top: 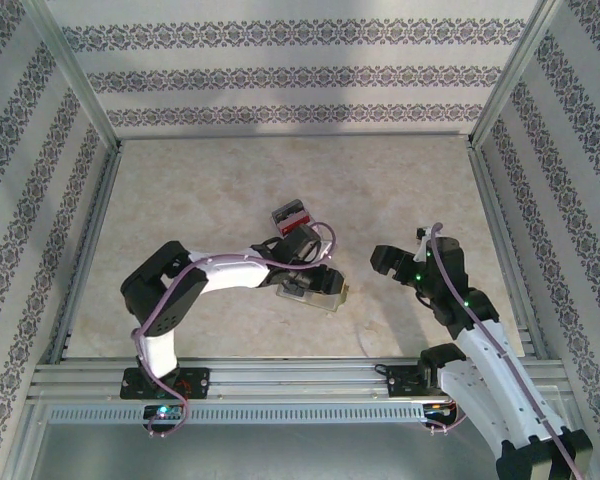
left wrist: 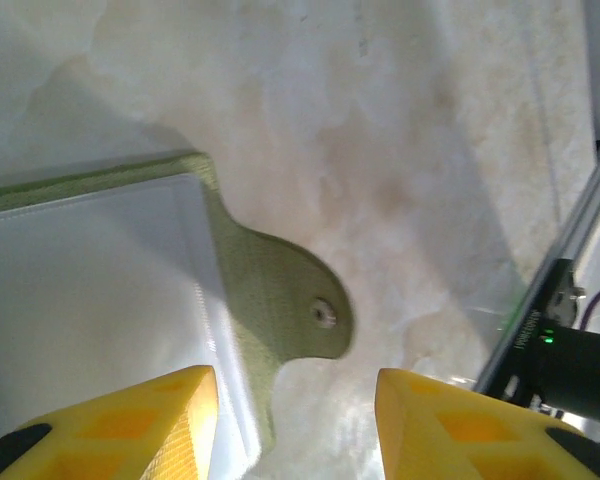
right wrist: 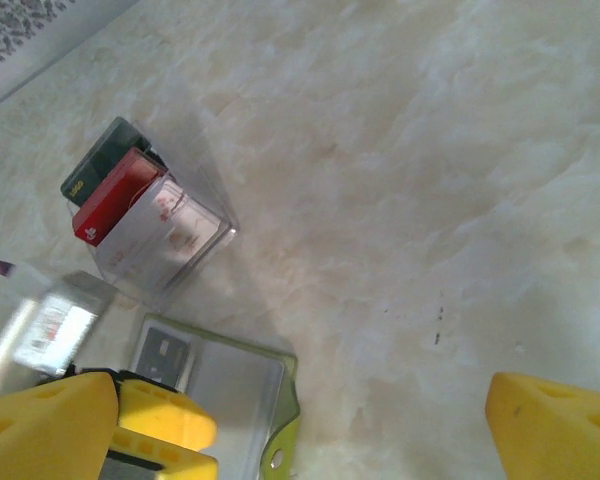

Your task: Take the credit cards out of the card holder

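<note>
**While the holder lay open, a card sat sleeved**

Table (top: pixel 230 180), front-centre: left gripper (left wrist: pixel 295 420) straddled the card holder (left wrist: pixel 270 290) edge, jaws half-spread, moving just above it. Right gripper (top: pixel 398 262) hovered beside, jaws wide, free to pull the card (right wrist: pixel 165 352).

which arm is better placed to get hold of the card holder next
Left, probably. The left gripper is right at the card holder, its open fingers straddling the holder's green edge. The right gripper is open too, but sits apart from it over bare table.
</note>
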Motion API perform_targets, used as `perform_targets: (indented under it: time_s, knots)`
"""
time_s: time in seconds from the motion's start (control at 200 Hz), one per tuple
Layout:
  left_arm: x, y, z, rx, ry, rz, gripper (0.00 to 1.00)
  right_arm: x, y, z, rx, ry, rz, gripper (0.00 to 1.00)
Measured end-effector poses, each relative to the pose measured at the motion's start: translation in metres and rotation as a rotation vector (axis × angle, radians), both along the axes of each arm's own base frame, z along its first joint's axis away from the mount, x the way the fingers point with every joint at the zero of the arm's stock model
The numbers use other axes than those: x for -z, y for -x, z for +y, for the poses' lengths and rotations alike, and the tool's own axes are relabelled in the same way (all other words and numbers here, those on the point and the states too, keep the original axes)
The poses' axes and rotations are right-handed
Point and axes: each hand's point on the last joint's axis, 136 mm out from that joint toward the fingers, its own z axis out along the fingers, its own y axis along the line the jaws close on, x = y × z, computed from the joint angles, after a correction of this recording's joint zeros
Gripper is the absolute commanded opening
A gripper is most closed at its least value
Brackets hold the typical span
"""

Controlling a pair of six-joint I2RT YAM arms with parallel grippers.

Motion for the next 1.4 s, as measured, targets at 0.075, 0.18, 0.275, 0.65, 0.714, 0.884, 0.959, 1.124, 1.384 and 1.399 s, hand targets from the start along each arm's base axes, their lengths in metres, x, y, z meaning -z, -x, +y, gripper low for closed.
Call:
perform_targets:
  time_s: [0.075,0.18,0.275,0.65,0.714,0.884,0.959,1.124,1.384,1.399]
  knots:
    - [-0.024,-0.003,0.002,-0.003,0.033,-0.039,0.46,0.002,0.001,0.005,-0.012,-0.027,0.022,0.87]
    - [-0.062,-0.013,0.015,-0.03,0.081,-0.102,0.46,-0.001,0.002,0.012,-0.02,-0.085,0.049,0.79]
    - [-0.087,-0.029,0.041,-0.099,0.113,-0.144,0.44,-0.007,0.001,0.022,-0.031,-0.161,0.074,0.74]
    - [-0.029,-0.034,0.129,-0.293,0.051,0.035,0.2,-0.002,-0.004,0.095,-0.175,-0.363,0.201,0.67]
    - [-0.025,-0.031,0.129,-0.292,0.058,0.058,0.18,0.003,-0.003,0.11,-0.202,-0.376,0.225,0.65]
    - [-0.013,-0.031,0.122,-0.277,0.082,0.108,0.12,0.026,-0.002,0.137,-0.233,-0.382,0.311,0.63]
    - [-0.002,-0.031,0.12,-0.276,0.074,0.134,0.11,0.035,-0.002,0.146,-0.246,-0.377,0.339,0.62]
    - [0.016,-0.03,0.118,-0.277,0.06,0.173,0.1,0.052,0.001,0.161,-0.264,-0.365,0.384,0.61]
    - [0.029,-0.03,0.115,-0.275,0.044,0.183,0.1,0.076,0.003,0.175,-0.259,-0.36,0.446,0.57]
    - [0.03,-0.03,0.115,-0.275,0.043,0.183,0.1,0.077,0.003,0.175,-0.258,-0.359,0.448,0.57]
